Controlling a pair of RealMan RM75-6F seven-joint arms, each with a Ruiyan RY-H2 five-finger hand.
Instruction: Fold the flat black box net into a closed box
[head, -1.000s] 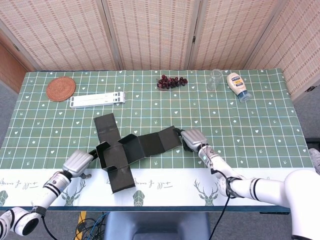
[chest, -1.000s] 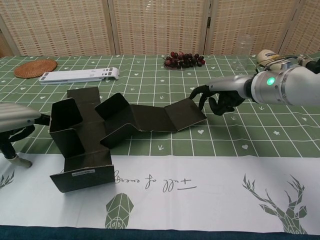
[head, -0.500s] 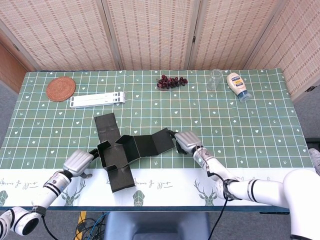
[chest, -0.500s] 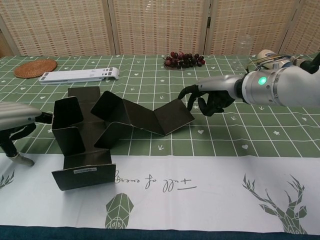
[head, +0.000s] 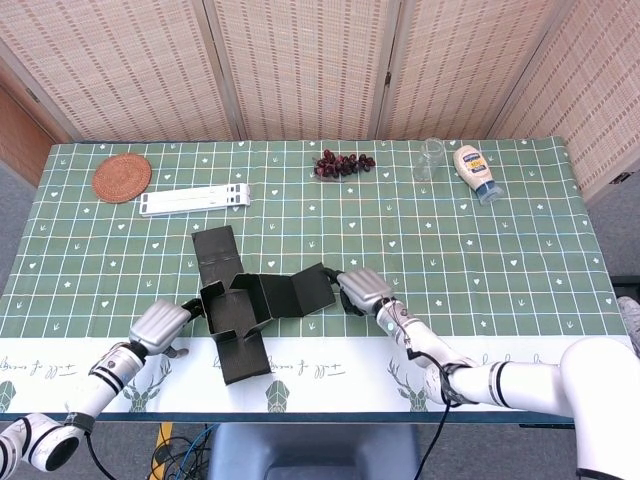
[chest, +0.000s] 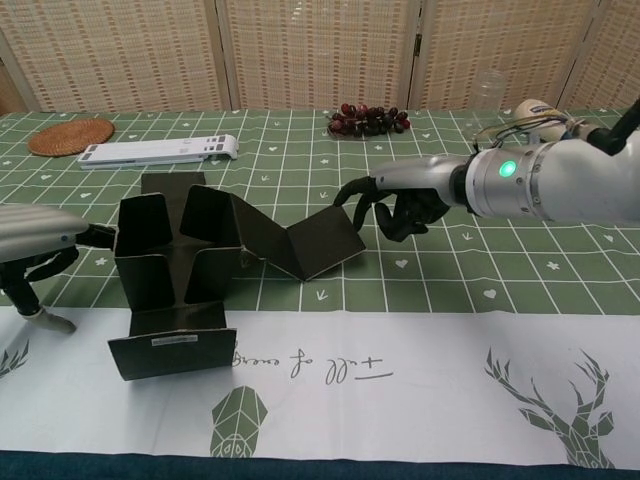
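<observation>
- Box net (chest: 215, 258) half-folded; right robot hand (chest: 392, 205) curls onto its long flap, left robot hand (chest: 40, 240) braces the wall, grip unclear.
- Next: swing flap over, I'd guess.

Box net (head: 250, 305): near the table's (head: 520, 250) front edge, between the two hands, one flap lying toward the camera, another away.
Left hand (head: 160, 326): at the net's left side, fingertips touching its raised wall.
Right hand (head: 363, 289): at the net's right end, fingers against the lifted end panel.
Grapes (head: 342, 163): far behind the right hand.
Glass jar (head: 430, 158): behind and right of the right hand, just left of the squeeze bottle (head: 474, 171).
Laptop stand (head: 194, 199): well behind the left hand.
Woven coaster (head: 122, 177): just left of and behind the laptop stand.
</observation>
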